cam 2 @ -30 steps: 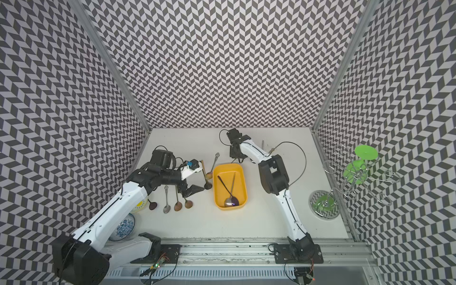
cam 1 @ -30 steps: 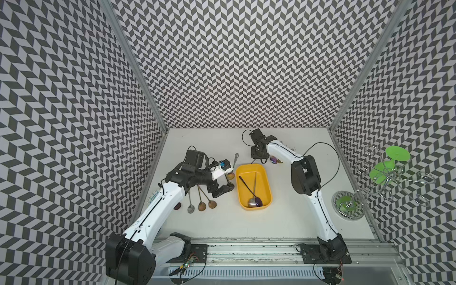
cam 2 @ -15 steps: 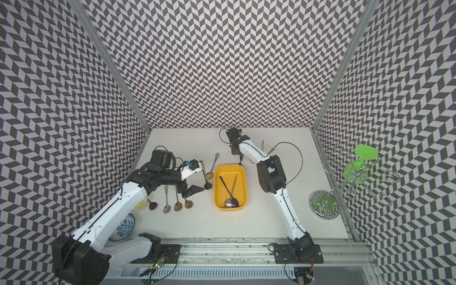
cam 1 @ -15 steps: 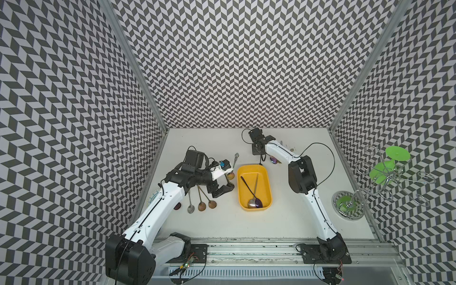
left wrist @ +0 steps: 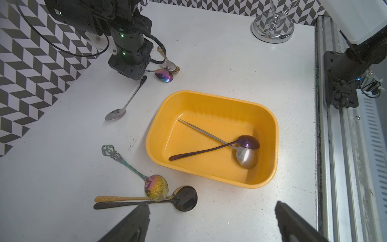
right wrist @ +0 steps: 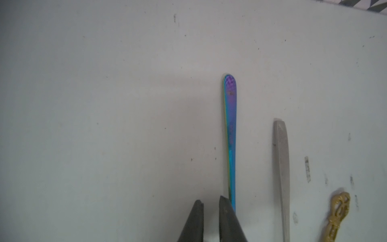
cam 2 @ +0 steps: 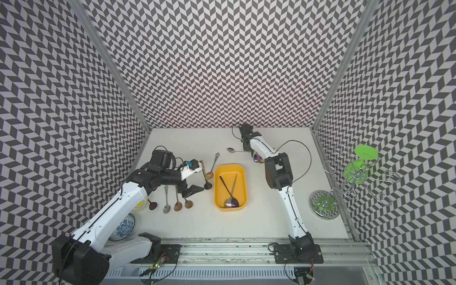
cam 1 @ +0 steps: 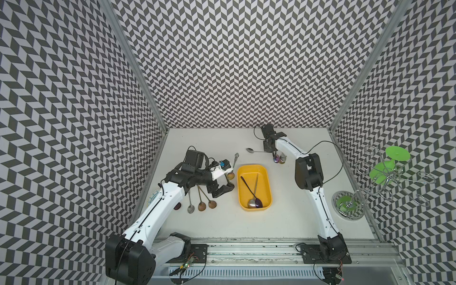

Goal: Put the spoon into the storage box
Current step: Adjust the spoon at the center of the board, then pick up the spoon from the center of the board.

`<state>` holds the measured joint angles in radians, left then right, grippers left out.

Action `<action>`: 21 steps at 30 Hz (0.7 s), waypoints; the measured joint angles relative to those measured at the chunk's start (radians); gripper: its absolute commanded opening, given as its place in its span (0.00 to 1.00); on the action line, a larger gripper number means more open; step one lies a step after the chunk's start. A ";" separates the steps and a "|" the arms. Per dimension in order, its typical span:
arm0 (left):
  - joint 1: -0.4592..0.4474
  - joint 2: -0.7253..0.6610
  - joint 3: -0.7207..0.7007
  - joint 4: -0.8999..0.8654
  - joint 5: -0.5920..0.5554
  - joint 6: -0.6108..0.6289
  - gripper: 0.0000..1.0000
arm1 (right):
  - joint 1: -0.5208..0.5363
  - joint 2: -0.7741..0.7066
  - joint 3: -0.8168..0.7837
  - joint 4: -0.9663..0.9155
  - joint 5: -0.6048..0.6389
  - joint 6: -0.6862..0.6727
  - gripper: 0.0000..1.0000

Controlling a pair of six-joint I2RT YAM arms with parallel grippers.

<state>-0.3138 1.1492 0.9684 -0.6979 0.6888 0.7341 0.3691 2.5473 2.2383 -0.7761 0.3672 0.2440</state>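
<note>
Spoon newly out, handle at right tool

The white table bears the yellow storage box and several spoons near the left gripper, and a silver spoon just beside the right gripper.

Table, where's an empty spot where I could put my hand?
Biggest bare patch: either side of the right arm, from the storage box across to the wire rack's base. Also bare: the strip between the box and the front rail. Crowded: spoons fanned under the left arm beside the box, and more spoons by the right pincer.
</note>
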 measured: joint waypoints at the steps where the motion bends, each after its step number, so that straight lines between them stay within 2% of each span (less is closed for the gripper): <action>1: 0.000 0.000 0.000 0.000 0.000 -0.002 0.98 | 0.000 -0.012 -0.007 -0.007 -0.023 0.009 0.28; 8: 0.000 0.000 0.000 0.000 0.000 -0.004 0.98 | 0.010 -0.126 -0.021 0.016 -0.253 0.017 0.48; 11: 0.000 0.000 0.000 0.000 0.000 -0.007 0.98 | 0.012 -0.141 -0.019 0.051 -0.347 -0.008 0.52; 13: 0.000 0.000 0.000 0.000 0.000 -0.010 0.98 | 0.017 -0.137 -0.018 0.059 -0.395 -0.016 0.58; 16: 0.000 0.000 0.000 0.000 0.000 -0.010 0.98 | 0.037 -0.124 -0.014 0.065 -0.401 -0.031 0.63; 21: 0.000 0.000 0.000 0.000 0.000 -0.014 0.98 | 0.114 -0.071 0.047 0.075 -0.319 -0.041 0.65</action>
<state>-0.3138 1.1496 0.9688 -0.6979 0.6884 0.7200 0.4835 2.4763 2.2852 -0.7013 0.0483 0.2028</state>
